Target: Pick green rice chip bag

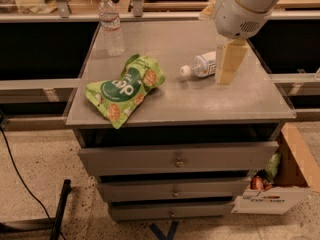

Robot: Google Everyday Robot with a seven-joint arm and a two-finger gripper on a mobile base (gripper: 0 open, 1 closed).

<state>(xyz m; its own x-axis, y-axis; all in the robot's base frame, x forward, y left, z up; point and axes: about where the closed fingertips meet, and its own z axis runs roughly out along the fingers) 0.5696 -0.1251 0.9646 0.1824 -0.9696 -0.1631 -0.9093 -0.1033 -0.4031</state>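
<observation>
The green rice chip bag [124, 89] lies flat on the left half of the grey cabinet top [190, 104], lime green with a dark green round logo and orange-brown chip pictures. My gripper [227, 66] hangs from the white arm over the right half of the top, well to the right of the bag and apart from it. It stands in front of a clear water bottle lying on its side [199, 65] and hides part of it.
An upright clear water bottle [112, 25] stands at the back left of the top. Three grey drawers [177, 160] sit below the top. A cardboard box [280, 186] with items stands on the floor at the right. A black cable [20, 179] runs on the floor at the left.
</observation>
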